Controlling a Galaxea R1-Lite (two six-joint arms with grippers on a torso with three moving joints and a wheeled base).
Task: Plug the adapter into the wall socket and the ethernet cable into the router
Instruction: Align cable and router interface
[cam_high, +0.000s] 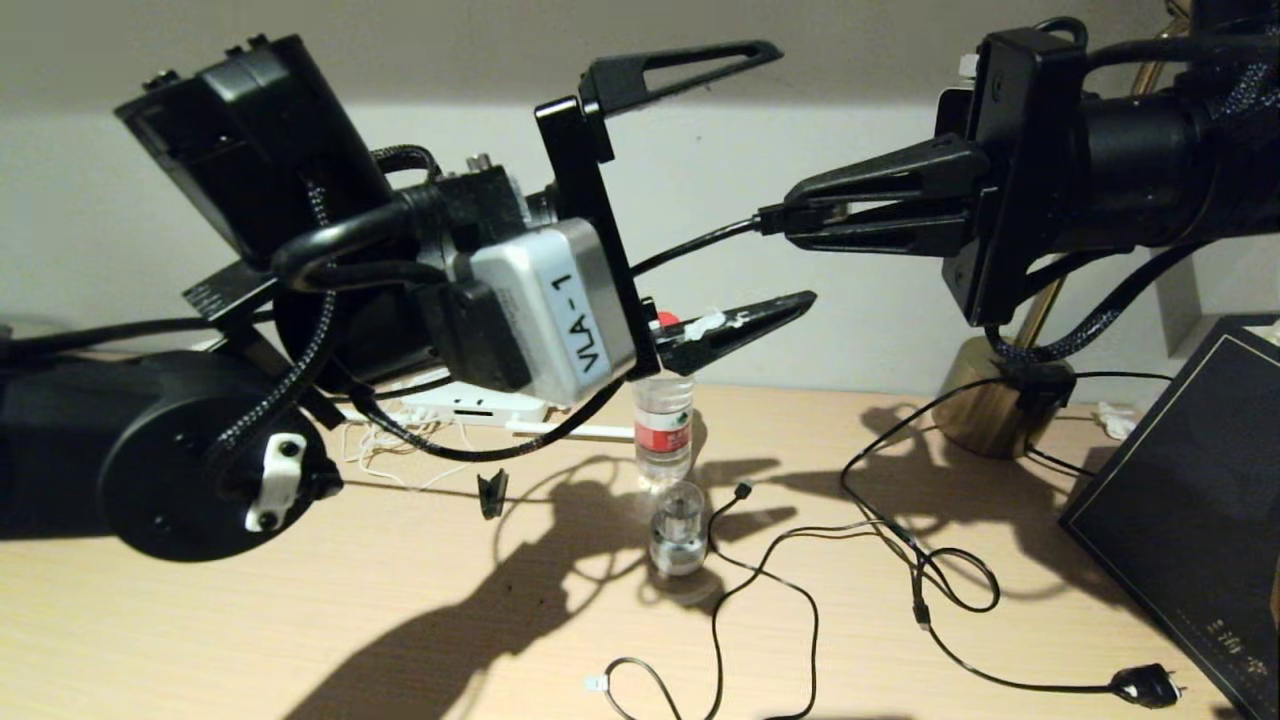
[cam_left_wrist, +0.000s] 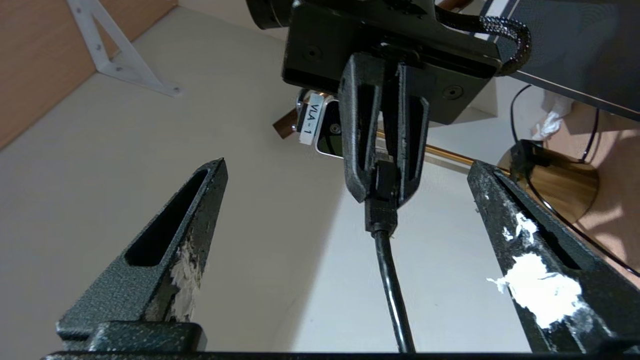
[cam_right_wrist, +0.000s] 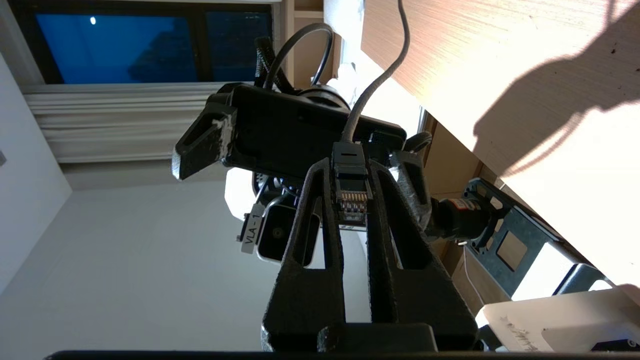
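You have the ethernet cable (cam_high: 700, 243) pinched at its plug in the right gripper (cam_high: 790, 215), held high above the desk (cam_high: 400, 640), contacts showing between the closed fingers. Your left gripper (cam_high: 790, 175) faces it with fingers spread wide, holding nothing. The plug is not in the router (cam_high: 470, 405), which lies far left, mostly hidden behind the left arm; its ports cannot be made out. The adapter lies loose on the desk and no wall socket shows, so that step is not done
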